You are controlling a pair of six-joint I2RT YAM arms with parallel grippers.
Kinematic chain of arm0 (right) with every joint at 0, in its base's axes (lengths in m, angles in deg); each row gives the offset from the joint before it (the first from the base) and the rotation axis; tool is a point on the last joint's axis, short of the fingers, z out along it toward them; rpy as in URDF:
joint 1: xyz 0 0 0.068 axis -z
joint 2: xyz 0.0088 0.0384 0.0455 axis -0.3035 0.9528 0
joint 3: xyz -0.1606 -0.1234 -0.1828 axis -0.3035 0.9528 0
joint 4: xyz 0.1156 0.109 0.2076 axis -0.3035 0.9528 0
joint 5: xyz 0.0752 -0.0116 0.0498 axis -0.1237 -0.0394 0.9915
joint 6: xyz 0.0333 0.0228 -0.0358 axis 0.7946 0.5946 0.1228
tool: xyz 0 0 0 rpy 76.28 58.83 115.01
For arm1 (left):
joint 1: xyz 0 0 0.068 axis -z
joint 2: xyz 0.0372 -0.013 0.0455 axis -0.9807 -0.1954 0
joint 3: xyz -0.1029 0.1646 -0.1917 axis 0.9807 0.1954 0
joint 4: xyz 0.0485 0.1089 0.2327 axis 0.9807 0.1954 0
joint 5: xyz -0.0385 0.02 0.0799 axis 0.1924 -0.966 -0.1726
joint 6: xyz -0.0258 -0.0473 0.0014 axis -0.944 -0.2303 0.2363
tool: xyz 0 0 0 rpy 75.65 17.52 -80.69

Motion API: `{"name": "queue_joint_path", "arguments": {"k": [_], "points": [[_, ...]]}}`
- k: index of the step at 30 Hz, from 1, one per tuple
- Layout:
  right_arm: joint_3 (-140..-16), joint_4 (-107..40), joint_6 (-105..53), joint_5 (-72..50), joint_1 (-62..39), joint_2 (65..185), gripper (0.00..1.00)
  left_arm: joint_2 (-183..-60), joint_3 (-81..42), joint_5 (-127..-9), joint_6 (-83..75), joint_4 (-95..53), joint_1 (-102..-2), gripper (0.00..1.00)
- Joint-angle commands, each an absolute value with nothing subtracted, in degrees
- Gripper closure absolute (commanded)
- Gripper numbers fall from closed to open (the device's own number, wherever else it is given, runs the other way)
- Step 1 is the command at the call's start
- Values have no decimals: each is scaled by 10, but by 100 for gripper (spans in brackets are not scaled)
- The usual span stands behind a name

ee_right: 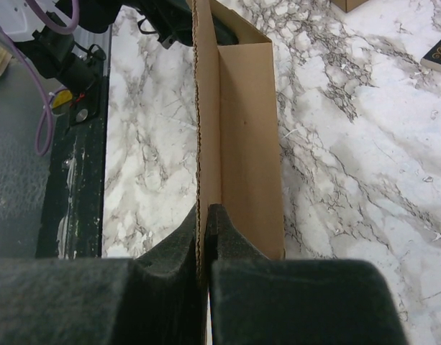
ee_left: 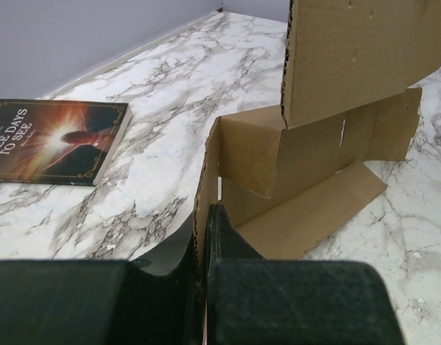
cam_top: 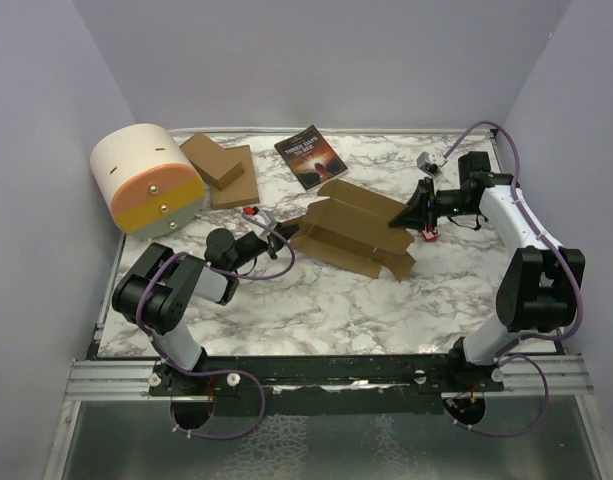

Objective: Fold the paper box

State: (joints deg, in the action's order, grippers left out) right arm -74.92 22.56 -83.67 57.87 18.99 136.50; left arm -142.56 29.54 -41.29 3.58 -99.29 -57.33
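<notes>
Brown paper box stretches crosswise before you: left gripper clamps its left end, right gripper its right.

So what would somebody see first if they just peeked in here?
Probably the half-folded brown cardboard paper box in the middle of the white marble table, with the left hand and the right hand each pinching one end of it. After that, the big cream, orange and yellow drum at the far left, and the dark-covered book lying beyond the box.
</notes>
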Motion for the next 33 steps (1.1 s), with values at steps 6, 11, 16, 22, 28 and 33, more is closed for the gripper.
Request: {"name": "queue_joint_path", "arguments": {"k": [6,11,16,22,28,33], "points": [[-757,256,-890,558,185,1367,99,-1381,258,-402,-2,-967,-589,97],[-799,353,-993,571,186,1361,99,-1335,260,-385,-2,-929,-589,98],[-829,348,-979,550,186,1341,99,-1276,288,-373,-27,-936,-587,100],[-877,327,-947,516,186,1328,99,-1230,296,-373,-32,-916,-572,100],[-940,327,-957,489,186,1329,99,-1229,299,-366,-2,-909,-558,100],[-974,337,-970,462,186,1360,99,-1280,297,-358,-2,-930,-557,100]]}}
